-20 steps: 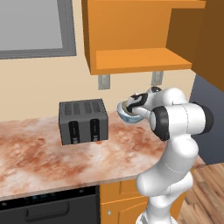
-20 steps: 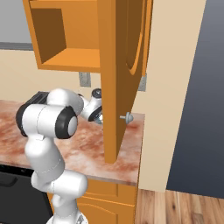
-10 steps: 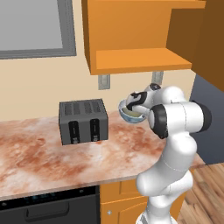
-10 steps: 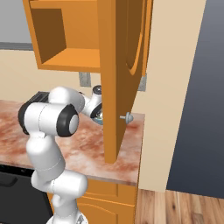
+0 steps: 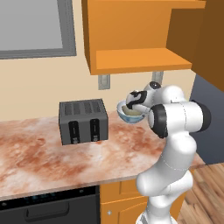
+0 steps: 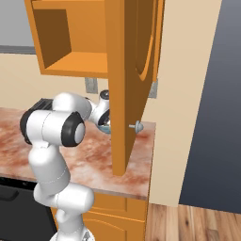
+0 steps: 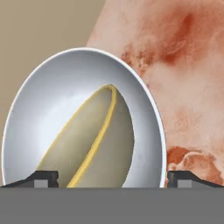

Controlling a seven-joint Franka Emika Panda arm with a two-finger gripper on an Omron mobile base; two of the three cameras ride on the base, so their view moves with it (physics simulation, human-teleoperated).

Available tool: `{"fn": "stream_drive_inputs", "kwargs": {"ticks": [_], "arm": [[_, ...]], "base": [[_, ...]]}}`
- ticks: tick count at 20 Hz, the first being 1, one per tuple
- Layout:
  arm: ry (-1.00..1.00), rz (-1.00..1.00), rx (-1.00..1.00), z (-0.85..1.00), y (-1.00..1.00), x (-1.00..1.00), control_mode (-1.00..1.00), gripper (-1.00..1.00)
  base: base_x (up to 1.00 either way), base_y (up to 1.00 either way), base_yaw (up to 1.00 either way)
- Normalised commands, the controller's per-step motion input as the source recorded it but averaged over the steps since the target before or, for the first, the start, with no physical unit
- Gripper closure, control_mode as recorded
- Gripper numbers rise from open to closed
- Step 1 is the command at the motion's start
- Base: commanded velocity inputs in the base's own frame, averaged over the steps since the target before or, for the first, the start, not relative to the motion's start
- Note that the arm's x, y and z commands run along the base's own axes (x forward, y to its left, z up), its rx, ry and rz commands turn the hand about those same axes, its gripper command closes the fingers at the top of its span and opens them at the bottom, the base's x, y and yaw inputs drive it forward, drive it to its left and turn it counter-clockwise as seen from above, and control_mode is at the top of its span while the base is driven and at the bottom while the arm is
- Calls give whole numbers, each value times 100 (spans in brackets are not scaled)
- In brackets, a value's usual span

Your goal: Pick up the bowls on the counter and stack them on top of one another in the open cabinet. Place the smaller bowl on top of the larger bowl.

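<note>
The larger bowl point(image 5: 124, 114), white with a blue pattern, is at the back of the counter point(image 5: 52, 153) by the wall, below the open cabinet point(image 5: 140, 59). Whether it rests on the slab I cannot tell. The smaller bowl point(image 7: 103, 148), olive-tan, leans tilted on its edge inside the larger bowl point(image 7: 57, 100). My gripper point(image 5: 135, 103) hangs right over both bowls and is open; in the hand view my gripper point(image 7: 112, 178) has its fingertips point(image 7: 43, 177) spread to either side of the larger bowl's rim, gripping nothing. A sliver of the larger bowl point(image 6: 108, 125) shows behind the cabinet door.
A black toaster point(image 5: 83, 121) stands on the counter left of the bowls. The cabinet's open door point(image 6: 132, 84) hangs down in front of the counter's right end, its knob point(image 6: 137, 126) near my hand. A dark oven front point(image 5: 48, 205) is below the counter at left.
The jaws have gone from shut to wide open. The arm and the stacked bowls have stayed in nearly the same spot.
</note>
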Motion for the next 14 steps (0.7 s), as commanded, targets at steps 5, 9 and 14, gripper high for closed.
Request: {"fn": "stream_drive_inputs", "kwargs": {"ticks": [5,9,14], "arm": [[0,-5,6,22,0,0,-100,-100],[-2,-5,6,25,0,0,-100,-100],[-2,-4,5,19,0,-9,-100,-100]], "base": [[0,0,0],[0,0,0],[0,0,0]]}}
